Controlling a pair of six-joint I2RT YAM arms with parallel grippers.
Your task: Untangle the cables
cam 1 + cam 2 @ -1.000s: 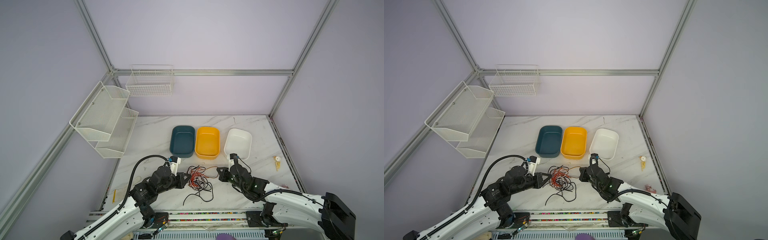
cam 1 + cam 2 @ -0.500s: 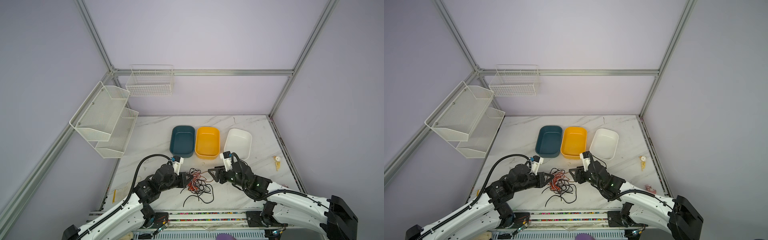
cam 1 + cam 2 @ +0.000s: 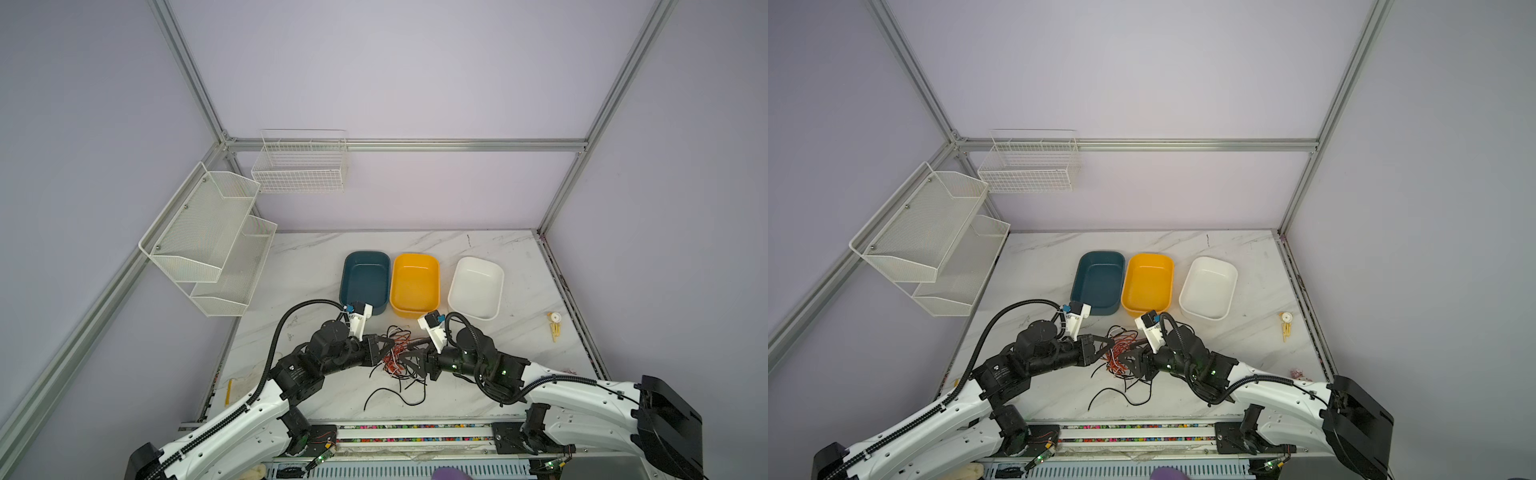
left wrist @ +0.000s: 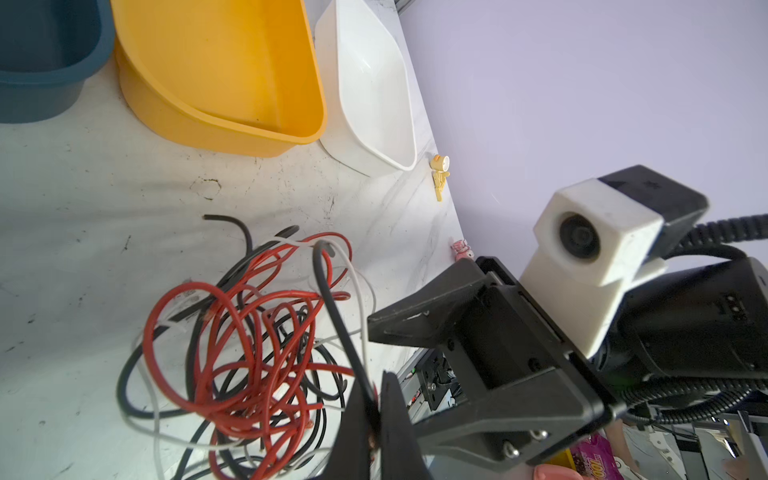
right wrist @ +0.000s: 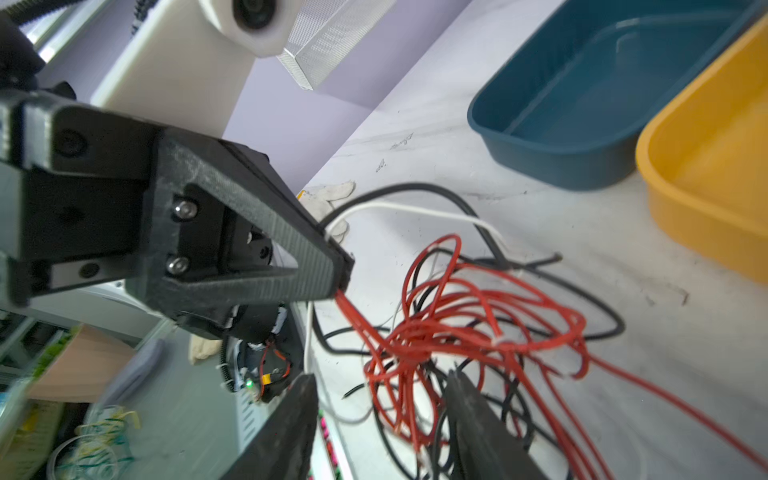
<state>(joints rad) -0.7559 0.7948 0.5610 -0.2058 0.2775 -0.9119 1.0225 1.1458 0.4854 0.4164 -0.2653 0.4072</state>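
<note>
Two grippers, one tangle

Left gripper, pressed together, pinches strands of the cables heaped on the near table. Right gripper stands spread over the heap: close on a single strand, then pull away slowly. Empty yellow bin lies beyond.

We are in a robotics lab, at a purpose-built test cell: a marble-look tabletop fenced by aluminium frame rails and plain lilac wall panels. A left arm and a right arm are mounted at its front edge and carry wrist cameras. A blue bin, a yellow bin, a white bin and wall-hung mesh shelves look like staged props.
</note>
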